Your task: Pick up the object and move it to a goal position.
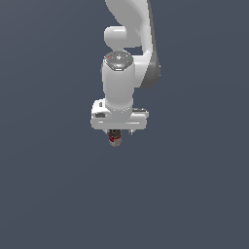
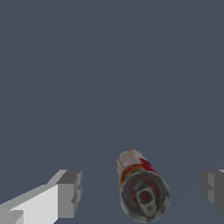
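Plain dark grey-blue background fills both views, with no desk edge visible. Seen from the wrist, the can (image 2: 142, 187) sits between the fingers (image 2: 69, 194) of the gripper (image 2: 142, 188), which stand apart and do not touch it. Its long axis points away from the camera. In the exterior view the can (image 1: 114, 139) is mostly visible just below the gripper (image 1: 119, 132); no goal marker shows.

Glossy white rounded arm (image 1: 127, 29), grey joint cap with small red and green dots, white hand (image 1: 118, 132), 2 blocky grey fingertips (image 2: 70, 194)

Red-and-white can (image 2: 142, 186), white gripper (image 2: 142, 192) with grey pads (image 2: 70, 192).
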`<state>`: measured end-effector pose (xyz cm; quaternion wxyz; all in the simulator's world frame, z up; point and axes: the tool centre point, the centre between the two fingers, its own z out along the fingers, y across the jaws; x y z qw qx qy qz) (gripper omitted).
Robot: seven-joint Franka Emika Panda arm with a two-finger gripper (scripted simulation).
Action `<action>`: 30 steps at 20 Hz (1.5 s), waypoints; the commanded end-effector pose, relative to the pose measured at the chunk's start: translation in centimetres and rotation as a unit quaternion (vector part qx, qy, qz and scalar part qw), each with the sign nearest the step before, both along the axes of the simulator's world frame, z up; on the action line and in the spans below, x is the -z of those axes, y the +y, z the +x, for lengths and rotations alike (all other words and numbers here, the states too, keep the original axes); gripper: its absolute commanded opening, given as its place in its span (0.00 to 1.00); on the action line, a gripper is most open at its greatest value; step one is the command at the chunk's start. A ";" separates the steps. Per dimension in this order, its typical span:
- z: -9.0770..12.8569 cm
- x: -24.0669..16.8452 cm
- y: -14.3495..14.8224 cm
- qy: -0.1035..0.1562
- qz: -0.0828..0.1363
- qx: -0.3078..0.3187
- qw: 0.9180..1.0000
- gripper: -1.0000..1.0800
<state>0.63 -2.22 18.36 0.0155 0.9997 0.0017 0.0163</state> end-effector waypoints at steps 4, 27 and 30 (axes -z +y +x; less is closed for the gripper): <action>-0.1 -0.1 -0.2 0.000 0.000 -0.002 1.000 0.96; -1.9 1.2 -1.8 0.006 0.001 -0.054 0.999 0.96; -2.7 2.2 -2.0 0.009 0.003 -0.077 0.997 0.96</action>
